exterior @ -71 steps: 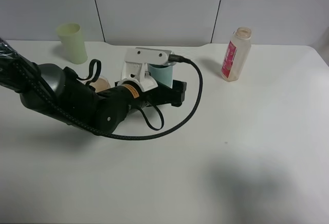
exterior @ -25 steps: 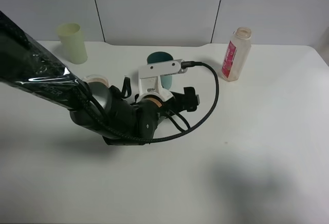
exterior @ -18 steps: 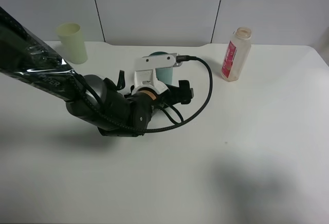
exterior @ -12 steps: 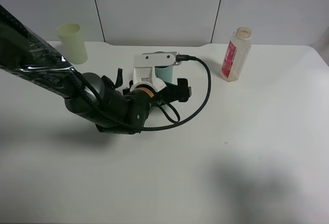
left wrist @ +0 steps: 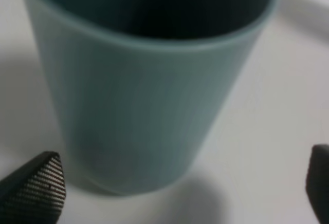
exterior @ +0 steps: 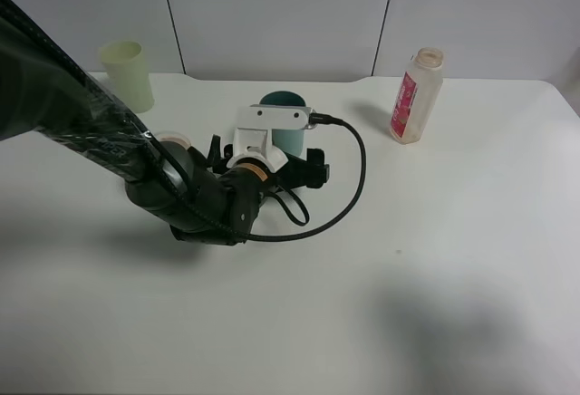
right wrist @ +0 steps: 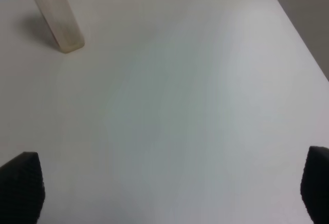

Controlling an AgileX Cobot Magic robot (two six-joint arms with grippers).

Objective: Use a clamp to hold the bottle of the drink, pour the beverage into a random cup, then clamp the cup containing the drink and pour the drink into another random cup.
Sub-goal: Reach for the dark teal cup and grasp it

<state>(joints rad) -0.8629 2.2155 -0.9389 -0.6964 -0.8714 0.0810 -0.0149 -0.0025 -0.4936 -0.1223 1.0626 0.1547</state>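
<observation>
Pulled back a touch since last look; flanking the upright teal cup (left wrist: 144, 95) with clamp (left wrist: 177, 185) gaping wide.

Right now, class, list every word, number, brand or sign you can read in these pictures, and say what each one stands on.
No text here can be read.
bottle: its pink-red label carries print that is too small to read.
orange band on the left arm's wrist: any marks are too small to read.
teal cup and pale green cup: plain, no text.
</observation>
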